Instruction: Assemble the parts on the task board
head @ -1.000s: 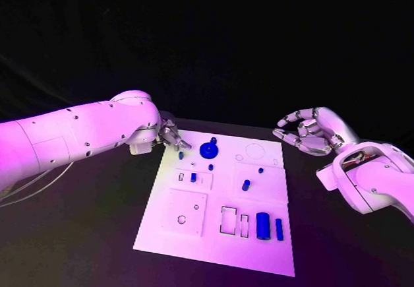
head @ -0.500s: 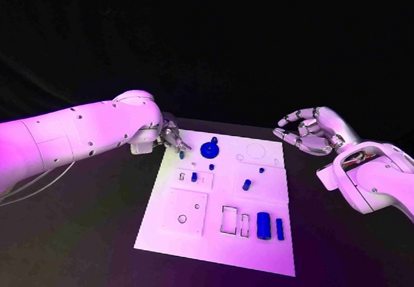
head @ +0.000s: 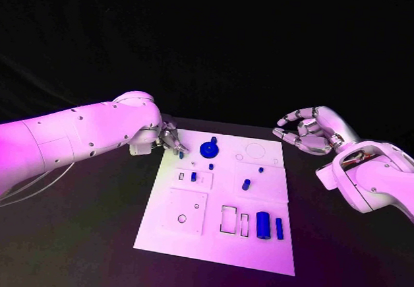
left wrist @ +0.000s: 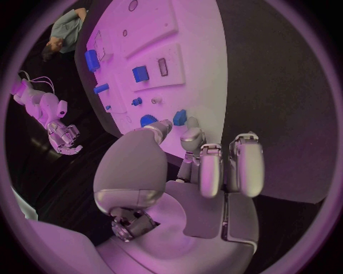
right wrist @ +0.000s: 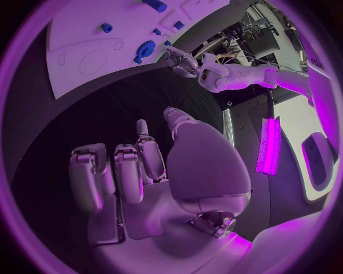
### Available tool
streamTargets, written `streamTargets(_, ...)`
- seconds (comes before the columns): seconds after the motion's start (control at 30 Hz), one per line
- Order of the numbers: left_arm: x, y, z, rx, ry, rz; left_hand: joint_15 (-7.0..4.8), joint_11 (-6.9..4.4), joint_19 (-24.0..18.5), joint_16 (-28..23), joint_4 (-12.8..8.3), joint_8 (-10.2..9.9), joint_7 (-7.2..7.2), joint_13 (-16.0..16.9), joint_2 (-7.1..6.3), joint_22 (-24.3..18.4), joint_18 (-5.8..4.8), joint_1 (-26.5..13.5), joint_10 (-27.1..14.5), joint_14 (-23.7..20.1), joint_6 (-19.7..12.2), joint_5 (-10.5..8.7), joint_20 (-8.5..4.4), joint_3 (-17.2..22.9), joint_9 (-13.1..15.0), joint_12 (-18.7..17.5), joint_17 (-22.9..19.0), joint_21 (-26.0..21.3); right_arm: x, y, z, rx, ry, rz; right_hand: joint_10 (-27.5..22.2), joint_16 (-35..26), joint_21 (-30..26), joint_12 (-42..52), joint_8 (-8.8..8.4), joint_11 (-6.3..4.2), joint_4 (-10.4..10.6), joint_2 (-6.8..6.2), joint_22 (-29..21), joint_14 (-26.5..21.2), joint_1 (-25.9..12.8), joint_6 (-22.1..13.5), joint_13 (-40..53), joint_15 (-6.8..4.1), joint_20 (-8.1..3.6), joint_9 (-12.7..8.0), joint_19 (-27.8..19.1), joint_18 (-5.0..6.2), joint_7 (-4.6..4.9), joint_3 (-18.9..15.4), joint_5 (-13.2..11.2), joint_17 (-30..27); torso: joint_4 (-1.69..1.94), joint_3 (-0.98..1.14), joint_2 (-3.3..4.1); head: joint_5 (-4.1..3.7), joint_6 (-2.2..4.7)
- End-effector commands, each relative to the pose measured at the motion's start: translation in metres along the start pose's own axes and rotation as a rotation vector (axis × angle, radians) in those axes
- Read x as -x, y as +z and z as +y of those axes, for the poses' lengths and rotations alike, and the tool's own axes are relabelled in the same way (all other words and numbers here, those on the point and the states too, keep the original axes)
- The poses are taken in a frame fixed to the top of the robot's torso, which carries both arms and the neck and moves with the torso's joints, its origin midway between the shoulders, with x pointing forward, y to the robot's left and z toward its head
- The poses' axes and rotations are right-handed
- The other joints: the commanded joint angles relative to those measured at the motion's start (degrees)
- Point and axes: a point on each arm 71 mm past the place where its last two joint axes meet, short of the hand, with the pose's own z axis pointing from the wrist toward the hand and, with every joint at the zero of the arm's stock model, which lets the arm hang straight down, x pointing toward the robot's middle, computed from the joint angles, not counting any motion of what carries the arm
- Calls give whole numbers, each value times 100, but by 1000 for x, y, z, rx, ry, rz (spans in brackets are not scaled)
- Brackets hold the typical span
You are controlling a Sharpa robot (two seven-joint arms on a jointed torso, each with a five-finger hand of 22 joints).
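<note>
Two white arms reach in over the black worktop [head: 57,239], one from each side of the head view. The task board [head: 217,240] lies in the middle of the frame, a white plate with the small blue parts on it. A round blue part [head: 208,148] with a small knob sits near the board's upper edge, a small blue peg [head: 246,184] stands near the board's centre, and two longer blue pieces [head: 269,226] lie side by side in the lower right area of the board.

The left robot hand [head: 172,140] is at the upper left corner of the board, with its fingertips [left wrist: 187,134] down at the board's edge. In the left wrist view a small blue part [left wrist: 180,117] is just beside these fingertips; I cannot tell whether the hand pinches it or only touches near it.

The right robot hand [head: 308,132] hangs above the worktop just outside the upper right corner of the board. Its fingers are curled in loosely and it holds nothing
</note>
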Motion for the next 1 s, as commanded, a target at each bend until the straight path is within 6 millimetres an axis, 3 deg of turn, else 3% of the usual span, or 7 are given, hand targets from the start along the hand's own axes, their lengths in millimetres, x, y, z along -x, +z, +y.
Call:
streamTargets(0.03, -1, 0, -3, -16, 2, 14, 32, 2, -16, 20, -8, -20, 2, -10, 9, 69, 18, 94, -45, 585, 53, 24, 35, 61, -13, 13, 1508, -29, -2, 0, 1, 9, -1, 12, 6, -33, -30, -12, 15, -21, -11, 39, 1435, 498, -39, 9, 312, -34, -37, 9, 538, -53, -16, -31, 25, 1135, 5, 1, 2, -8, -4)
streamTargets(0.33, -2, 0, -4, -29, -17, 13, 22, -11, -15, 20, -16, -8, -14, -8, 49, 74, 18, 274, -38, 585, 90, 23, 31, 126, -36, 29, 1508, -28, -2, 0, 1, 9, -1, 12, 6, -33, -30, -12, 15, -21, -11, 39, 1435, 498, -39, 9, 312, -34, -37, 9, 538, -53, -16, -31, 25, 1135, 2, 3, 0, 5, -13)
streamTargets(0.43, -1, 0, -4, -36, -28, 10, 6, -30, -15, 20, -53, 4, -34, -17, 140, 78, 17, 484, -39, 585, 110, 23, 23, 252, -52, 30, 1508, -28, -2, 0, 1, 10, -1, 10, 16, -34, -22, -1, 18, -22, -13, 47, 1441, 498, -34, 11, 322, -35, -38, 10, 543, -55, -17, -29, 37, 1134, 4, 4, 1, 14, -20)
streamTargets(0.63, -1, 0, -5, -53, -60, 7, -27, -63, -25, 20, -496, 82, -64, -118, 294, 77, 18, 1232, -79, 585, 35, 50, -5, 1115, -38, -49, 1508, -35, -1, 0, 1, 12, -1, 7, 22, -31, -16, 5, 22, -23, -12, 59, 1446, 499, -30, 16, 328, -36, -39, 12, 548, -57, -19, -25, 49, 1142, 1, 3, -2, 17, -22)
streamTargets(0.7, -1, 0, -5, -58, -68, 6, -17, -27, -29, 20, -675, 149, -10, -158, 230, 77, 20, 1332, -95, 585, -5, 56, -4, 1514, 6, -88, 1508, -36, -1, 0, 1, 12, -1, 6, 22, -31, -16, 5, 22, -23, -12, 59, 1446, 499, -30, 16, 328, -36, -39, 12, 548, -57, -19, -25, 49, 1142, 2, 2, 0, 19, -21)
streamTargets(0.73, -1, 0, -5, -60, -78, 6, 25, 30, -31, 20, -765, 271, 26, -186, 82, 81, 19, 1164, -58, 585, -19, 40, 29, 2000, 86, -92, 1508, -34, -1, 0, 1, 12, -1, 6, 24, -32, -21, 6, 24, -24, -13, 63, 1442, 499, -29, 17, 329, -36, -39, 12, 545, -55, -19, -24, 54, 1139, 2, 2, 0, 19, -21)
streamTargets(1.0, -2, -3, -1, -70, -143, 10, 4, -34, -22, 20, -1056, 479, -14, -162, -78, 104, 18, 830, 21, 585, -20, 58, 19, 2610, 222, -31, 1508, -23, -1, 0, 1, 11, -2, 5, 24, -32, -23, 6, 24, -24, -13, 64, 1440, 499, -28, 17, 329, -36, -39, 12, 543, -55, -19, -23, 55, 1138, 4, 6, -6, 27, -9)
